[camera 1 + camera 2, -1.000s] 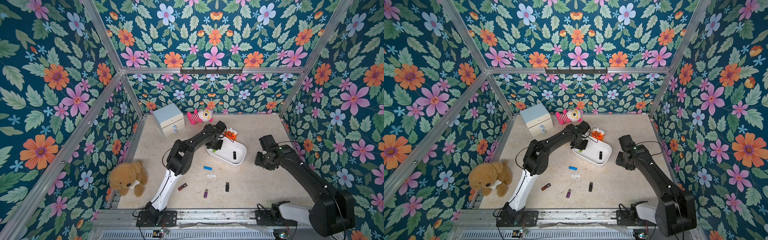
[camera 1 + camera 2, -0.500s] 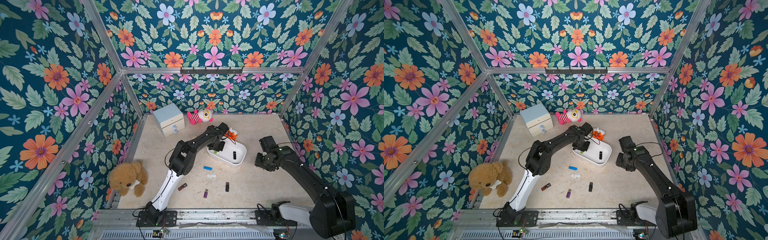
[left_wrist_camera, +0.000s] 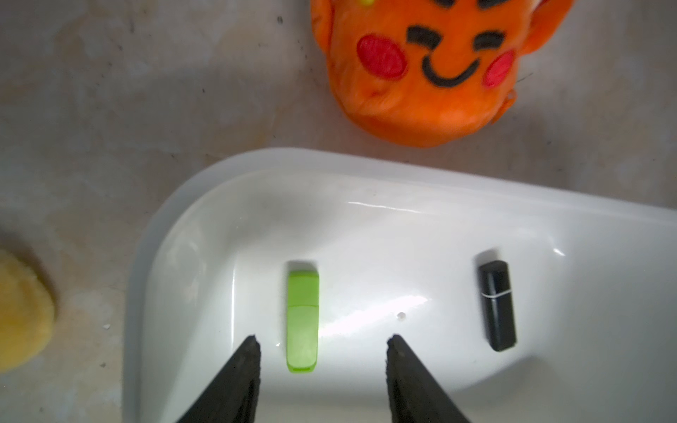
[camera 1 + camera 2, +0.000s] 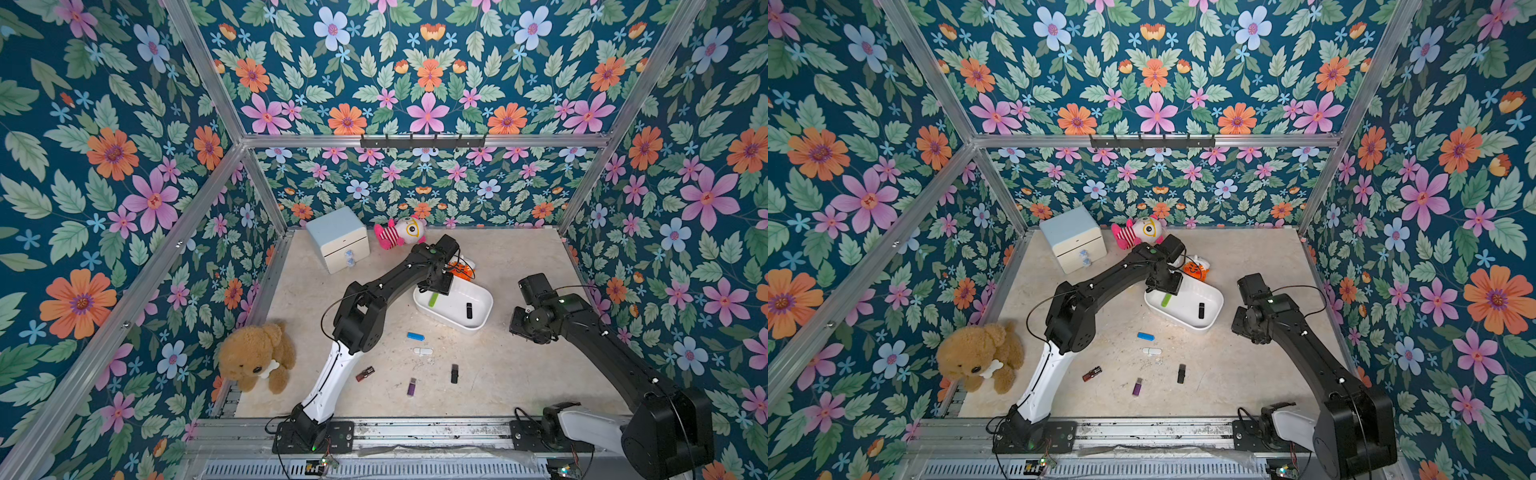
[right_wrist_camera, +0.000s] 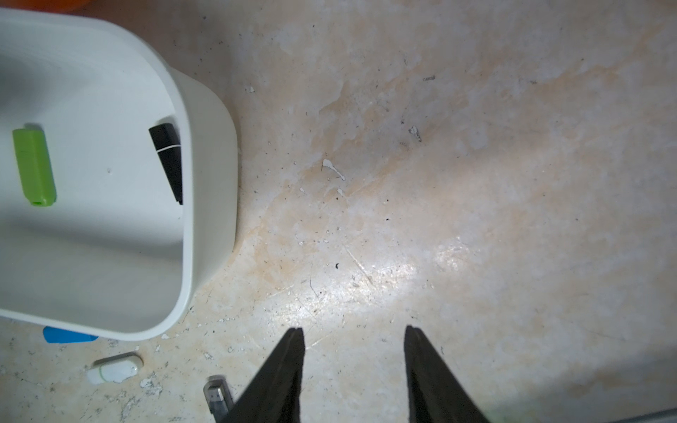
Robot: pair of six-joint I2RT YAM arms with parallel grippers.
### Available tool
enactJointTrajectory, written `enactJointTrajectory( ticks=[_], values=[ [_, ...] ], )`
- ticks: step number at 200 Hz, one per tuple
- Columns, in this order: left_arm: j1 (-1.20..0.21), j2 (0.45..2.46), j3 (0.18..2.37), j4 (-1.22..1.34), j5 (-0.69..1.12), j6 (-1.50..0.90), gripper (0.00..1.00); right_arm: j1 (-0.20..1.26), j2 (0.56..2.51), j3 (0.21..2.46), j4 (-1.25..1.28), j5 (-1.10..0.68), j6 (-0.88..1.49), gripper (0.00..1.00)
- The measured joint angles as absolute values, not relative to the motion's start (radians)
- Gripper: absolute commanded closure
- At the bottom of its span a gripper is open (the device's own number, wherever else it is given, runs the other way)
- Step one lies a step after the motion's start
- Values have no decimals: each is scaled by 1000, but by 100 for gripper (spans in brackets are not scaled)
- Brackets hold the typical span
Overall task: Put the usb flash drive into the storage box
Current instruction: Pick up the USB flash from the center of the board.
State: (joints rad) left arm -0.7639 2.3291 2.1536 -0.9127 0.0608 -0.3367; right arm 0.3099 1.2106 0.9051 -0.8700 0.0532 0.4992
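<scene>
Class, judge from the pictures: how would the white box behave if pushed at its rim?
Probably slides rather than tips: the box is shallow and wide. Its glossy plastic looks slippery. Likely light, holding only a green drive and a black drive.

The storage box (image 4: 459,326), a shallow white tray with rounded corners, sits on the table (image 4: 519,257). Inside it, flat and well apart, lie a lime-green flash drive (image 3: 302,316) and a black capped drive (image 3: 497,305). Loose nearby on the table lie a blue drive (image 4: 415,336), white drive (image 4: 423,351), second black drive (image 4: 454,373), purple drive (image 4: 412,387) and dark red drive (image 4: 365,373).
</scene>
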Motion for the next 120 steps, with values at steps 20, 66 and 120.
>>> enactJointTrajectory(
  ticks=[20, 66, 120],
  values=[
    [-764, 2254, 2154, -913, 41, -342, 33, 369, 1210, 902, -870, 58, 501, 45],
    [-748, 2050, 2010, -920, -31, -349, 22, 544, 1240, 900, -871, 76, 558, 36],
    [-733, 1850, 1674, -900, -79, -393, 22, 755, 1333, 902, -859, 86, 666, 28]
  ],
)
